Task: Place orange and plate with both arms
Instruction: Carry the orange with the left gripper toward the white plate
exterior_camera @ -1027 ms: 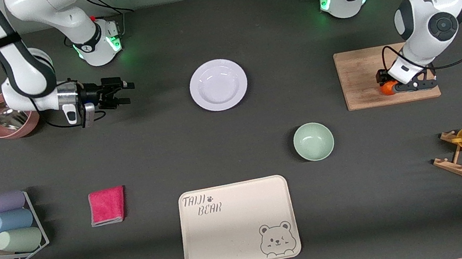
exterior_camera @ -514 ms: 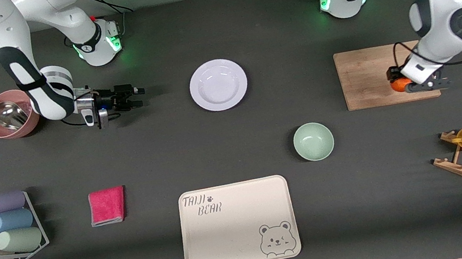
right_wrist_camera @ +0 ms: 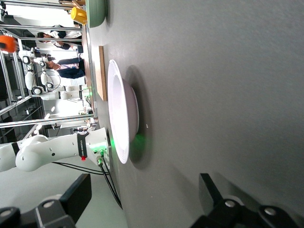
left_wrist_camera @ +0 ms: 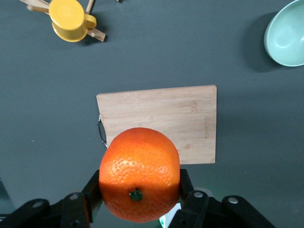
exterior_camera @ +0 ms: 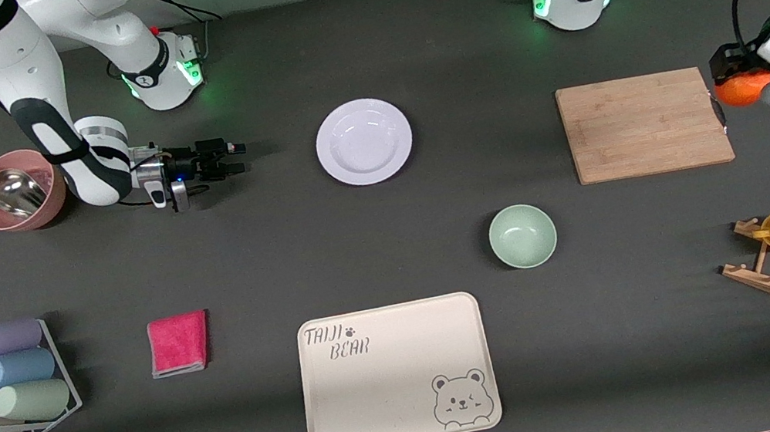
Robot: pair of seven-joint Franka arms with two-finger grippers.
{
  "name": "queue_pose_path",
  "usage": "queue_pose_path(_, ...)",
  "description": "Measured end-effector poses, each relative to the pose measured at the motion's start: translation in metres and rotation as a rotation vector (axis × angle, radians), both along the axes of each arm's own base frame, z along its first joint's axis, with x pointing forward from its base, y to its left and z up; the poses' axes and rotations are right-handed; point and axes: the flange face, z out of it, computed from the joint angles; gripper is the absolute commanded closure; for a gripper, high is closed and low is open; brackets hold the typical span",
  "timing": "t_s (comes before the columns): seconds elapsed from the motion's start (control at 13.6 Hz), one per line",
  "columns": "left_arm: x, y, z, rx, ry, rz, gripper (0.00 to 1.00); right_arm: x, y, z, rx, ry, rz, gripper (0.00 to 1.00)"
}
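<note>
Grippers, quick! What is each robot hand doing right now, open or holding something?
Left gripper: shut on the orange, lifted above the cutting board.
Right gripper: open, holding nothing, low over the table beside the plate.

The left gripper (exterior_camera: 736,80) is raised with its fingers clamped shut; the right gripper (exterior_camera: 233,158) lies level, low, fingers spread apart.
</note>
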Motion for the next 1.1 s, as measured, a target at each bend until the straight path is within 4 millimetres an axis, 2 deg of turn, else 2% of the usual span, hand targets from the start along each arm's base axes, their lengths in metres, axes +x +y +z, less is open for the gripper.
queue_pose_path(0.07,0.010,-0.001,0.009,0.001,0.016,0.002,1.00,-0.001,0.000,-0.002,0.000,0.005,-0.001,0.00)
queue_pose_path(0.22,0.031,-0.003,0.008,0.001,0.042,0.004,1.00,-0.002,0.000,-0.004,0.004,0.013,-0.002,0.00)
queue_pose_path(0.37,0.045,-0.020,-0.001,0.007,0.053,0.012,1.00,-0.002,0.000,-0.004,0.006,0.015,-0.004,0.13)
queue_pose_path(0.44,0.048,-0.037,-0.005,0.014,0.054,0.024,1.00,-0.002,0.000,-0.004,0.006,0.015,-0.005,0.27)
queue_pose_path(0.59,0.047,-0.088,-0.010,0.033,0.046,0.063,1.00,-0.002,0.000,-0.004,0.007,0.015,-0.005,0.43)
queue_pose_path(0.73,0.038,-0.151,-0.016,0.024,0.044,0.133,1.00,-0.001,-0.001,-0.004,0.007,0.014,-0.006,0.56)
queue_pose_path(0.88,0.034,-0.206,-0.028,0.002,0.030,0.222,1.00,-0.001,-0.001,-0.004,0.007,0.015,-0.006,0.57)
queue_pose_path(1.1,0.039,-0.283,-0.054,-0.034,-0.014,0.349,1.00,-0.001,-0.001,-0.004,0.007,0.014,-0.007,0.57)
